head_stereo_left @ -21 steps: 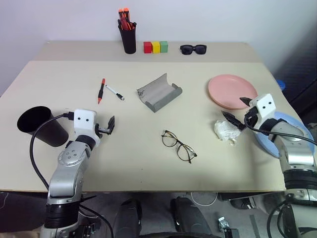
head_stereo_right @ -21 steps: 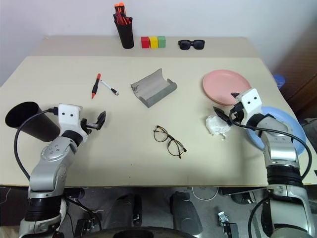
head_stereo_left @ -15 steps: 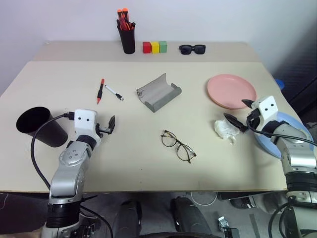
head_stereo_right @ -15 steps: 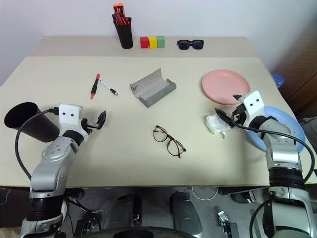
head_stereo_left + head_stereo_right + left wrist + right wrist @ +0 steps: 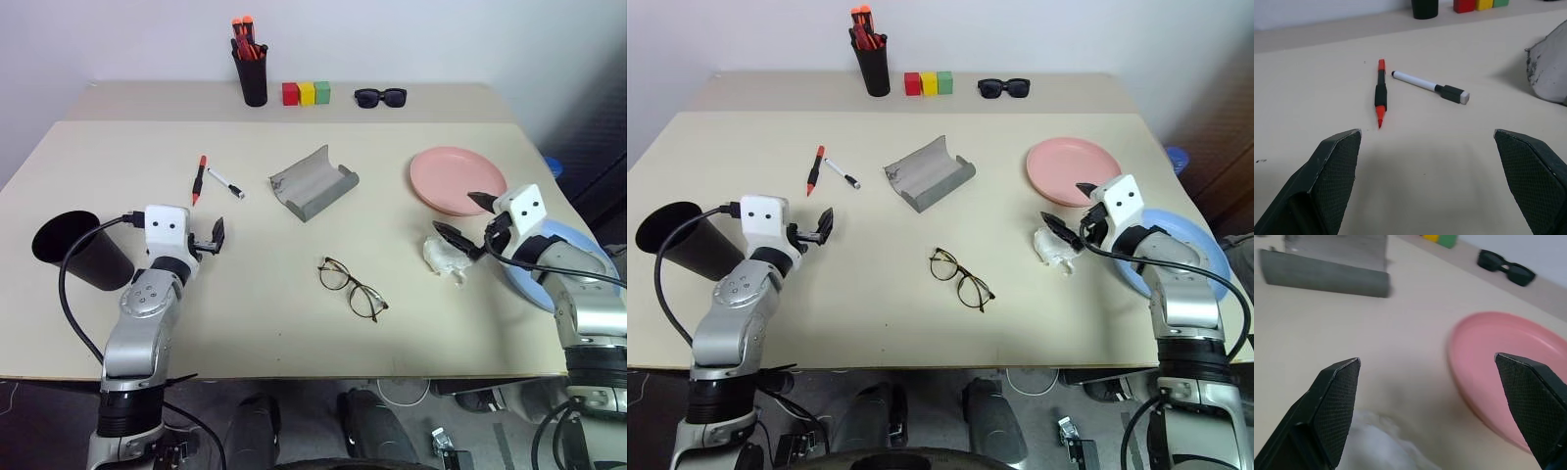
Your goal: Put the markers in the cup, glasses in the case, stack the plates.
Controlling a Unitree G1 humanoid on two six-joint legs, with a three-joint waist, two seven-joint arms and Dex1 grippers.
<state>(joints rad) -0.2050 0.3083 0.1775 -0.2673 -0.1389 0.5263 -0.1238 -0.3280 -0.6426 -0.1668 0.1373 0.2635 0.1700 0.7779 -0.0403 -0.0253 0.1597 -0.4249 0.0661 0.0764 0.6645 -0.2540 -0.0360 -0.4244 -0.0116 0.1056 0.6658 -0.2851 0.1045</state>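
Left end effector (image 5: 217, 238): two black fingers spread wide, empty, hovering over the beige worktop (image 5: 255, 304), aimed toward the far edge.
Right end effector (image 5: 458, 219): fingers likewise wide apart, empty, just beside a crumpled white tissue (image 5: 446, 257), between the two plates.

Slim red marker with black grip (image 5: 200, 179) and slim white marker with black ends (image 5: 225, 182): lying loose on the worktop directly ahead of the left end effector, slightly to its left. The red marker's long axis runs nearly away from the robot; the white one lies slanted across, its thin end close to the red marker. The left arm is much the nearer; a straight reach forward looks sufficient.

Large tapered matte black cup (image 5: 80, 249): at the robot's near left, beside the left arm, empty so far as can be seen.
Thin dark wire-frame eyeglasses (image 5: 353, 288): folded, near centre.
Grey felt oblong case (image 5: 314, 183): open, beyond the eyeglasses.
Salmon pink round plate (image 5: 458, 179) and light blue round plate (image 5: 568, 262): apart, unstacked, at the right.
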